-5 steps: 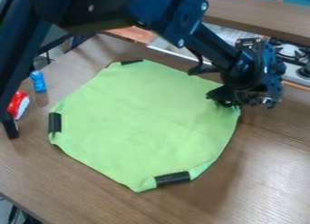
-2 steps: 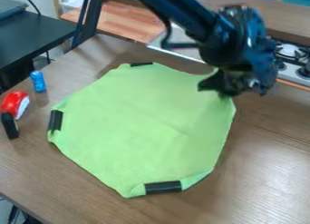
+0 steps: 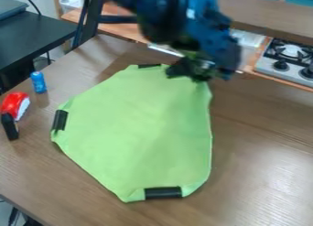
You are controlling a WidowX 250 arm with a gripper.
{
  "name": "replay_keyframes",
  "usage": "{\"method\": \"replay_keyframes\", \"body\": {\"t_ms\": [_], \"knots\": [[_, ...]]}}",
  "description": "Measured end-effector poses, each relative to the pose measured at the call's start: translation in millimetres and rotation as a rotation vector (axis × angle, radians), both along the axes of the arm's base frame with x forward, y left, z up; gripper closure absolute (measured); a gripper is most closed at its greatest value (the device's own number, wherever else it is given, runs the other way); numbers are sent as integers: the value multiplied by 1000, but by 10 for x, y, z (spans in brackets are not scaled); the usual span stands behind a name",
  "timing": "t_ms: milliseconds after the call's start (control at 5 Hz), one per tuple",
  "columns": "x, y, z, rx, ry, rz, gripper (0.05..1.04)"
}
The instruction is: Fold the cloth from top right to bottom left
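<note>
The black gripper (image 3: 194, 78) is at the upper right part of the green cloth (image 3: 134, 129), holding its top right corner, which is raised off the table. The cloth is otherwise spread out, with its right edge drawn up toward the gripper. Black strips lie on its top, left and bottom corners; the bottom strip (image 3: 163, 192) is near the table's front. The held bit of cloth is partly hidden by the gripper.
At the left edge of the wooden table (image 3: 263, 174) are a blue can-like object (image 3: 38, 82), a red and white object (image 3: 14, 104) and a black object (image 3: 10, 126). A stove (image 3: 287, 60) stands behind at the right.
The gripper has moved left, carrying the cloth's top right corner with it. The cloth's right side is pulled inward, and its bottom corner has slid slightly left and down.
</note>
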State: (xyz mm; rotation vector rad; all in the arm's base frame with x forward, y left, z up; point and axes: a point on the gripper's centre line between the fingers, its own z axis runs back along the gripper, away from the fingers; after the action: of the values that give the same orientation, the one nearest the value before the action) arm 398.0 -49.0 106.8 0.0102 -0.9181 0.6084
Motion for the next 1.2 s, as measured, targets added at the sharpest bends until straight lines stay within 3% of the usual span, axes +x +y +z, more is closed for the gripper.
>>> {"method": "replay_keyframes", "body": {"t_ms": [400, 600, 800, 1200], "knots": [[-729, 811, -107, -4, 90, 48, 1033], [-937, 996, -59, 11, 97, 11, 1033], [-1105, 1242, -14, 44, 112, -7, 1033], [-1215, 1492, -64, 106, 135, -48, 1033]]}}
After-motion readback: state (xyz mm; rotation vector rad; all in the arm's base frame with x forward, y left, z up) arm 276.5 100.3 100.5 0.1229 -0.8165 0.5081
